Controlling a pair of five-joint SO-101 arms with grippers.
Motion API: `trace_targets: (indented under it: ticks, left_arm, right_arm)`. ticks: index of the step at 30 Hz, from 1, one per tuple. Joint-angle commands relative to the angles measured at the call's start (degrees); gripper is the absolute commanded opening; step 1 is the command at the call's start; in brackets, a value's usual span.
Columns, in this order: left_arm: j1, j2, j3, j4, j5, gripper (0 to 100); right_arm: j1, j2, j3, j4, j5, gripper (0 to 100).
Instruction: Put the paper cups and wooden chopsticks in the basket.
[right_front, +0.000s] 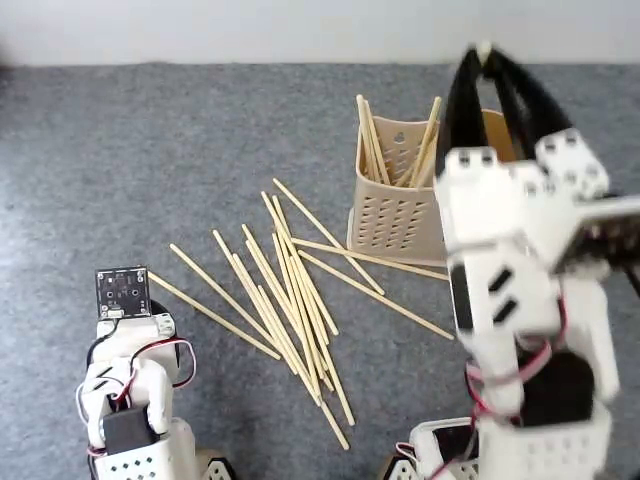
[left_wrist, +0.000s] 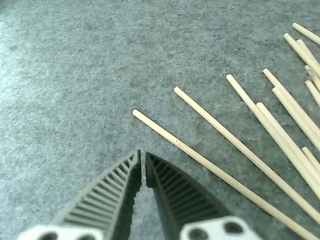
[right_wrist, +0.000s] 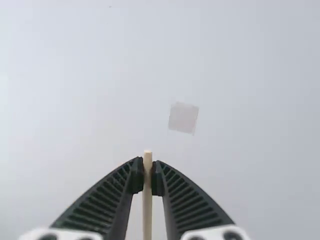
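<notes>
While one chopstick (right_wrist: 147, 210) sits pinched between the closed jaws of the right gripper (right_wrist: 147, 167), held high by the basket (right_front: 395, 215), several more stand upright inside that basket. Loose chopsticks (right_front: 290, 290) lie scattered on the grey worktop (right_front: 150, 150) beside it. Low over the worktop, the left gripper (left_wrist: 142, 157) hangs closed and empty near the outermost one's end.

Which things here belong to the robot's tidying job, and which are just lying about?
Job: pale wooden chopsticks scattered on the table; beige perforated plastic basket, some chopsticks standing inside; one wooden chopstick held in the right gripper.
Just there: grey felt-like table cover; pale square patch on the white wall.
</notes>
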Motion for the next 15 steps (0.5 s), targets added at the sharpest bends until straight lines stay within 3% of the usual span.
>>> trace_targets:
  ticks: [1, 9, 11, 15]
  left_arm:
    - [0.26, -0.70, -0.22, -0.97, -0.70, 2]
    - [0.26, -0.70, -0.22, -0.97, -0.70, 2]
    - [0.26, -0.70, -0.22, -0.97, -0.70, 2]
    - [0.26, -0.70, -0.22, -0.97, -0.70, 2]
  right_arm:
    - [0.22, 4.70, -2.64, -8.40, -0.70, 0.8]
    - [1.27, 14.81, 1.05, -10.15, -0.53, 1.6]
    - [1.63, 15.69, 2.55, -10.07, -0.53, 7.7]
    - [1.71, 15.16, 4.04, -9.27, -0.62, 30.3]
